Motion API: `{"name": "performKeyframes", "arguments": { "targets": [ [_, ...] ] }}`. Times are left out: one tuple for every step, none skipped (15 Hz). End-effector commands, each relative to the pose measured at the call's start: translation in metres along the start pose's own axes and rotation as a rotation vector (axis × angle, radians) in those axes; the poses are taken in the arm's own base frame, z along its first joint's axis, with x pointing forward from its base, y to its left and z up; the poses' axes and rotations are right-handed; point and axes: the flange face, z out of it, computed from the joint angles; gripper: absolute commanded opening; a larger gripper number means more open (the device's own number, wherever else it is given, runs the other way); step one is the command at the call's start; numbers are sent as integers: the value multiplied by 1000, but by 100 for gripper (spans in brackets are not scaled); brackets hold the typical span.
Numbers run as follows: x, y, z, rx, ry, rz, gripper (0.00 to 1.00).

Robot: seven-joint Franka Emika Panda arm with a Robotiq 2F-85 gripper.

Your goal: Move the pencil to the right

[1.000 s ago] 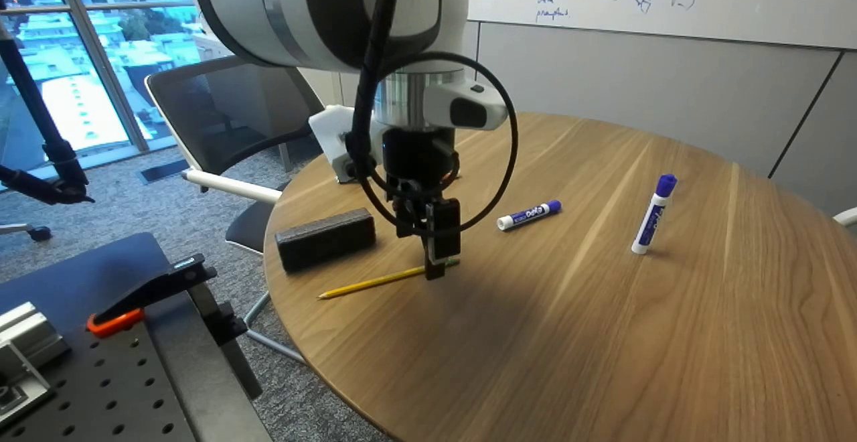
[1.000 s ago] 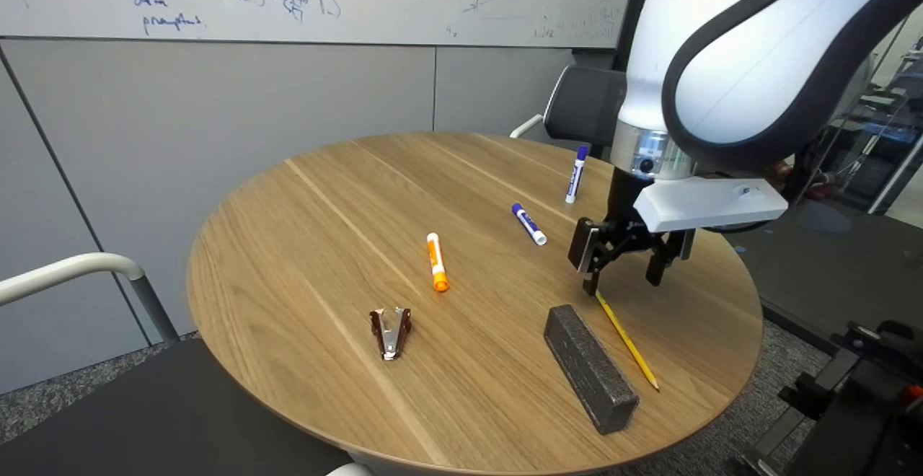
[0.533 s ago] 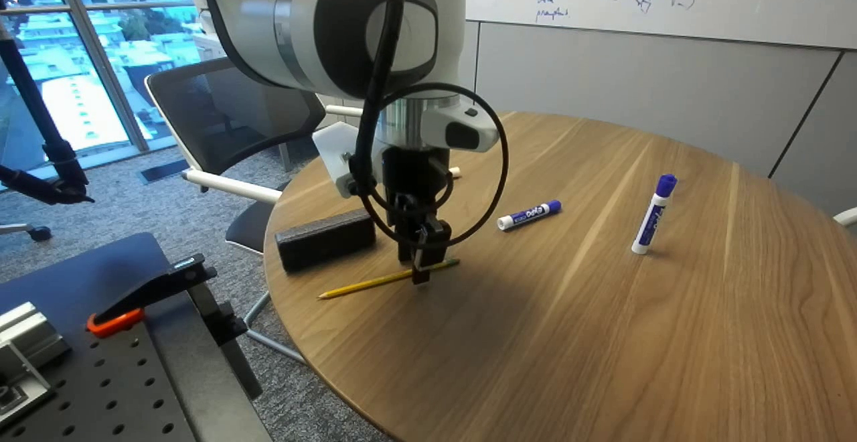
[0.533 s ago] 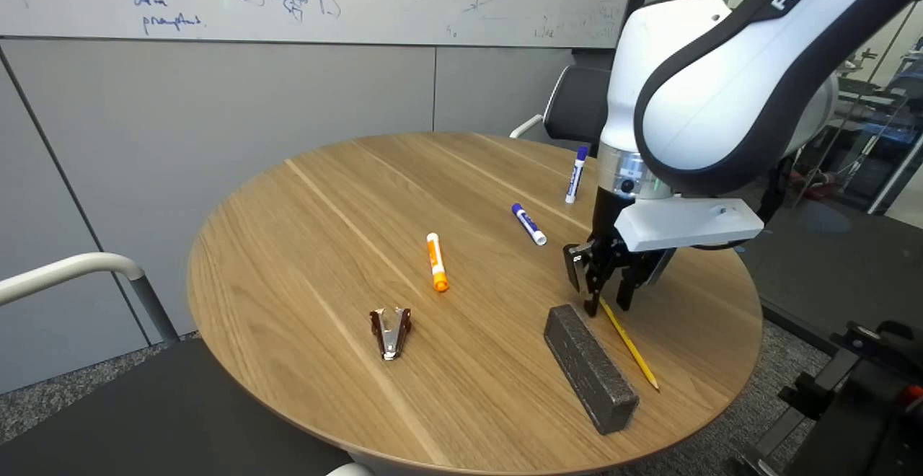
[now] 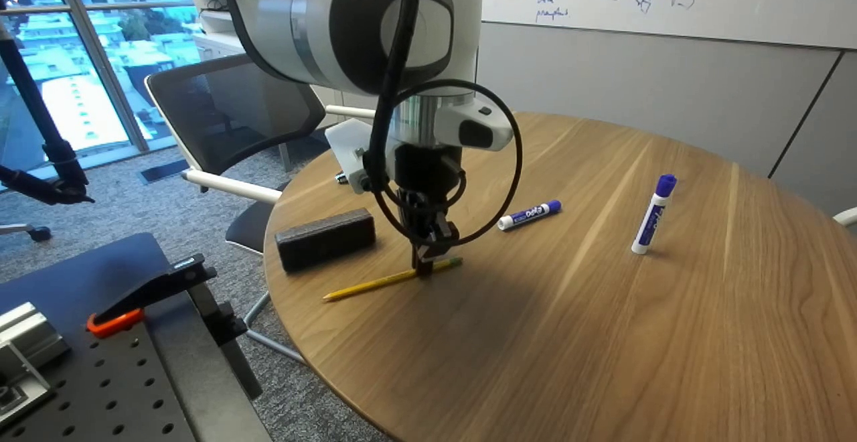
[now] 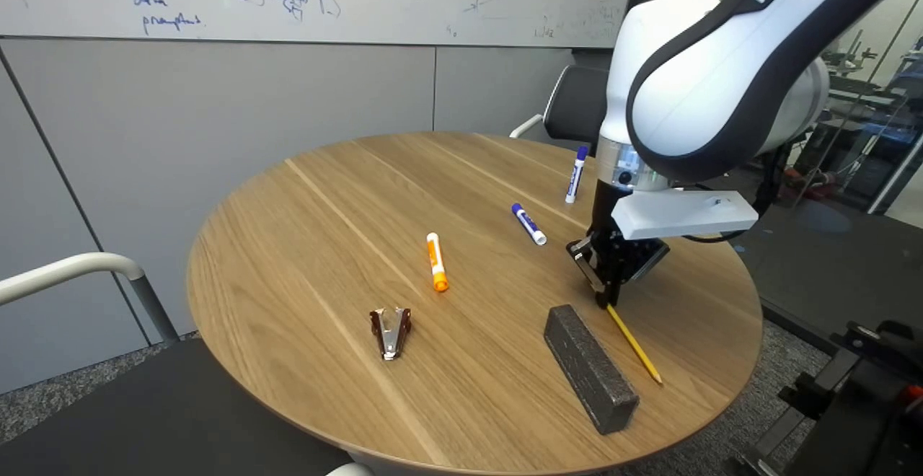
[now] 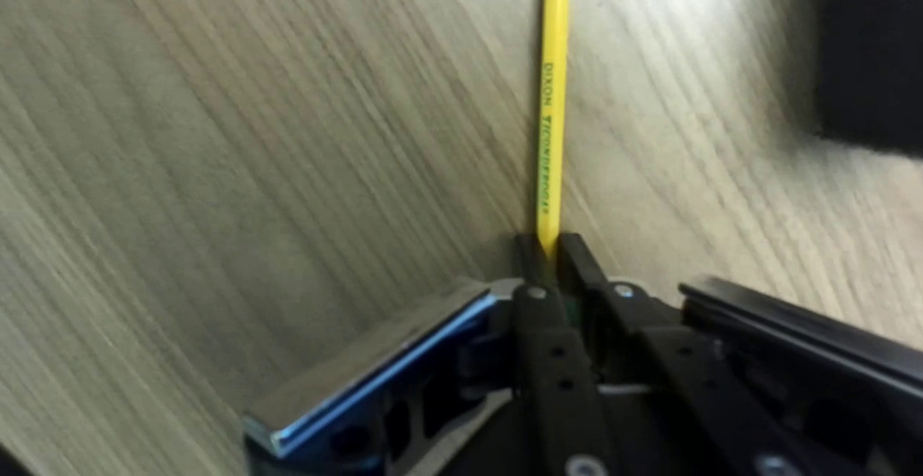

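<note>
The long thin yellow pencil lies on or barely above the round wooden table in both exterior views. Its sharpened tip points to the near rim, past the dark block. My gripper points down over the part toward its eraser end and is shut on it. In the wrist view the pencil runs straight up out of the pinch, with a dark finger on its right flank and the other on its left. The eraser end is hidden by the gripper there. Whether the pencil touches the tabletop I cannot tell.
A dark oblong block lies close beside the pencil. Farther off are a lying blue-and-white marker, an upright one, an orange marker and a staple remover. The table's rim curves near the pencil tip.
My gripper has come down to the pencil and its fingers have gone from wide apart to pinching it. The pencil has shifted slightly. The block and markers have stayed put.
</note>
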Motion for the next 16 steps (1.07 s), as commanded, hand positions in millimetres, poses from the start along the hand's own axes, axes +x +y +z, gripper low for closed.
{"name": "performKeyframes", "arguments": {
  "targets": [
    [0,8,-44,30,4,-13,2],
    [-2,16,-67,40,23,-17,2],
    [-1,26,-85,45,41,-13,2],
    [6,37,-101,42,59,-2,2],
    [17,52,-119,36,77,13,2],
    [28,70,-136,33,92,37,2],
    [44,93,-150,29,104,70,2],
    [59,115,-161,25,115,104,2],
    [80,136,-171,17,126,142,2],
    [97,155,-175,21,139,180,2],
    [119,167,-178,11,150,220,2],
    [132,183,-179,0,159,257,2],
    [145,194,-179,-13,171,286,2],
    [158,204,-175,-29,177,312,2],
    [169,211,-170,-39,179,330,2],
    [179,215,-161,-51,179,353,2]
  ]
}}
